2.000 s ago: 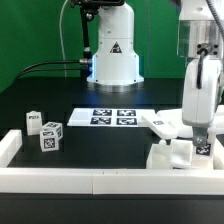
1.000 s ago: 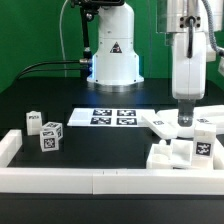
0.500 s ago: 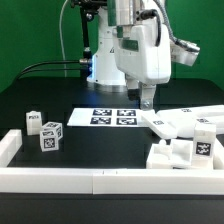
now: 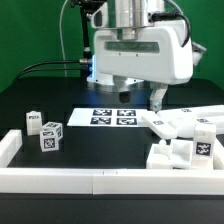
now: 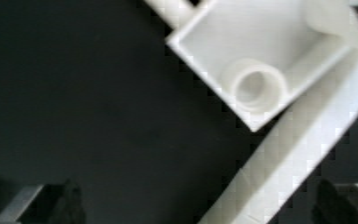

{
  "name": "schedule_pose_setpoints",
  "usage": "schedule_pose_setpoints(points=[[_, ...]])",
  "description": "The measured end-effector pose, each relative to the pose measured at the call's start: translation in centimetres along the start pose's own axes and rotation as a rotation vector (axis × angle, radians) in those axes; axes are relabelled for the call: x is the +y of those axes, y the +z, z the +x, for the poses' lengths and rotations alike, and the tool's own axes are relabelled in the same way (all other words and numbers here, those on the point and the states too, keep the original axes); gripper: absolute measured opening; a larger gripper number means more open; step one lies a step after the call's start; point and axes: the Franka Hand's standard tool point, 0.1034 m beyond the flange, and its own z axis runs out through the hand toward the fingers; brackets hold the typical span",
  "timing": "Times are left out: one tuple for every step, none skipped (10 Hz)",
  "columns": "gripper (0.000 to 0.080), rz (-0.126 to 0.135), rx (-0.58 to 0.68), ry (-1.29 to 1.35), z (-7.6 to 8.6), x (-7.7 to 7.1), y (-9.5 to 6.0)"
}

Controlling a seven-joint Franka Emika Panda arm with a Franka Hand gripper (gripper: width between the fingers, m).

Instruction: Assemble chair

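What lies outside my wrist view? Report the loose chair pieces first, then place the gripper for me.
Observer: One small tagged block and a second block stand close together at the exterior view's left, far from the arm.
Operator: Now the other pieces.
Observer: A flat panel and a group of blocky pieces lie at the exterior view's right, the group just behind the front border rail.
Operator: Place the gripper.
Observer: The gripper hangs open and empty above the table, in front of the marker board.
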Motion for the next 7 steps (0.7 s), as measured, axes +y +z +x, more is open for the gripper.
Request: schedule_pose_setpoints(points=[[0.0649,-0.011,-0.010,-0.167,0.3,1.9,0.3],[0.0649,-0.013,-0.020,-0.295,0.7,3.5,0.3],[0.0649,-0.020,-0.015,-0.431,1.5,5.4,0.6],[0.0649,-0.027,-0.008,-0.540,2.5,6.9,0.9],[0.0649,-0.025,0.002,-0.554,2.9,7.1,0.9],[0.0649,-0.029,0.001,-0.625,2.8,7.0,0.9],[0.0649,-0.033,0.000,-0.680,3.0,7.1,0.9]])
